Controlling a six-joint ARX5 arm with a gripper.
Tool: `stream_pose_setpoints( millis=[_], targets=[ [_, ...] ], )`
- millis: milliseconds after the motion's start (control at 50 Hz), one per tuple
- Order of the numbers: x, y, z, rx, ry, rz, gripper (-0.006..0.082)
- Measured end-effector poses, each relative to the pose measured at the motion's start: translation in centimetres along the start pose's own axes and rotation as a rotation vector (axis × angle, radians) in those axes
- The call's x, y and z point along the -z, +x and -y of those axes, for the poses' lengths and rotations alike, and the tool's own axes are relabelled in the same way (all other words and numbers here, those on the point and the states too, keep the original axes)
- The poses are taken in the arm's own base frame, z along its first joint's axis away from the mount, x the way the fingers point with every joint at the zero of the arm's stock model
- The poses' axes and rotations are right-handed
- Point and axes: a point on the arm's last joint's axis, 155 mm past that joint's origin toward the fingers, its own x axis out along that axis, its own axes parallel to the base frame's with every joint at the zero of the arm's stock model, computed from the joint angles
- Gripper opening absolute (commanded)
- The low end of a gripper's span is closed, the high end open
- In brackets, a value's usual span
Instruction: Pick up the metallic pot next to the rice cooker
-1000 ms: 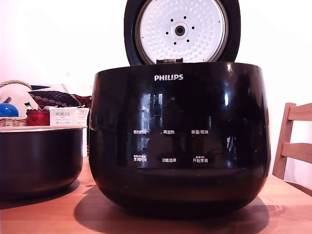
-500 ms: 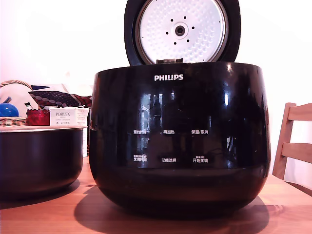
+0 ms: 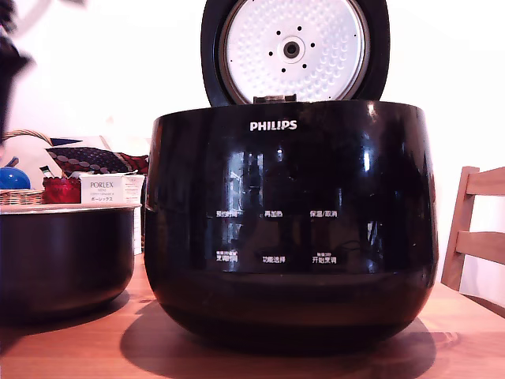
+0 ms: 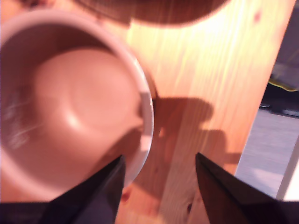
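The metallic pot (image 3: 63, 257) stands on the wooden tabletop (image 3: 95, 347), just beside the rice cooker (image 3: 290, 225), on the exterior view's left. The cooker's lid is raised. In the wrist view the gripper (image 4: 159, 179) hangs above the pot's rim, its jaws apart and empty.

home dining table (image 3: 79, 347), rice cooker (image 3: 292, 229), chair (image 3: 477, 229)

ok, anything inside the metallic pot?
Wrist view: the metallic pot looks empty, bare smooth floor and wall showing. One finger of the open gripper covers a bit of the near rim. Exterior view shows only its outside wall, not the inside.
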Motion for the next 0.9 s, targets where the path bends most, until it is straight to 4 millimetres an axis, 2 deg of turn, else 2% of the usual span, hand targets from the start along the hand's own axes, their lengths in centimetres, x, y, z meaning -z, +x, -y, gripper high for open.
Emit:
stream_pose_setpoints(
  millis=[260,540,760,900],
  targets=[
    [-0.1,2.0,-0.9,0.029,-0.016,-0.021,0.0436],
    [1.6,4.8,-1.0,0.063,-0.043,-0.054,0.0435],
    [0.6,5.7,-2.1,0.032,-0.029,-0.012,0.0435],
    [0.3,6.4,-1.9,0.059,-0.006,-0.007,0.0435]
  ],
)
